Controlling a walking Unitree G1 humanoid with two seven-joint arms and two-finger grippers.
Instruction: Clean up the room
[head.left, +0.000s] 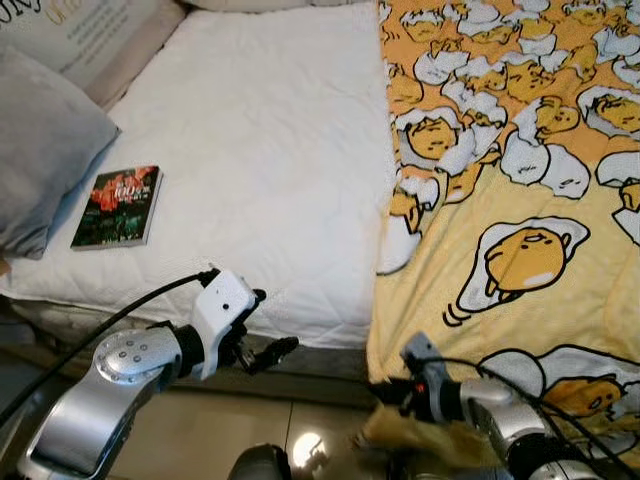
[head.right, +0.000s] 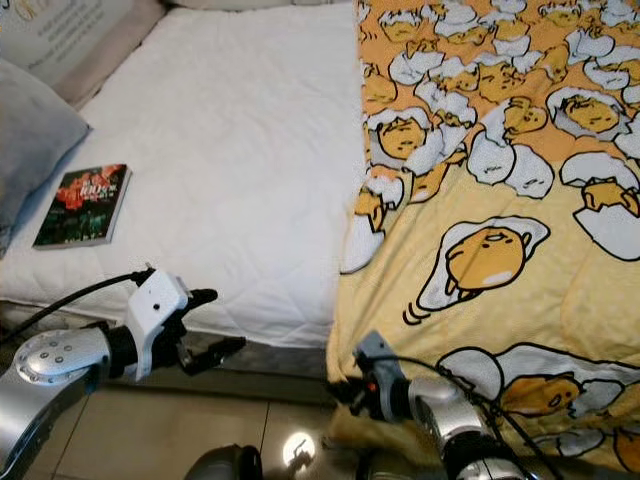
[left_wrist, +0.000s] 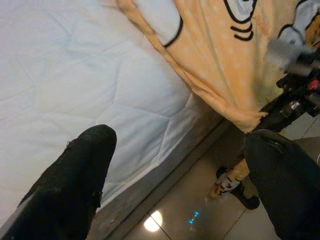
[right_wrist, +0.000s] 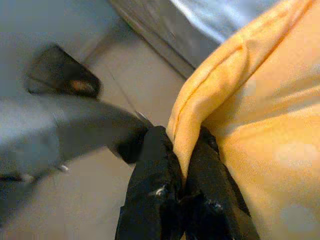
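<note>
The bed (head.left: 270, 150) fills the upper part of the head views, its near edge running across the frame just above the two arms, with glossy tiled floor (head.left: 200, 430) below it along the bottom. The left half of the mattress is bare white quilted cover and offers open room.

The yellow blanket (head.left: 520, 200), printed with egg-yolk figures, covers the right half of the bed. Its long axis runs from the top of the frame down to the lower right, and its left border lies folded in a wavy line down the middle of the mattress. Its near end hangs over the bed's edge toward the floor at lower right.

The right pincer (right_wrist: 177, 165) is low at the bottom right of the head views, below the bed edge, its two black fingers pressed together on the hem of the blanket.

The left pincer (head.left: 268, 352) is at lower centre-left, just in front of the mattress edge, its fingers (left_wrist: 75, 185) spread apart with nothing between them.

A book (head.left: 118, 207) with a red and dark cover lies flat at the left of the mattress, its long side pointing up the bed, just beside a grey pillow (head.left: 45, 150) at the left edge. A printed cushion (head.left: 90, 30) sits in the upper left corner.
</note>
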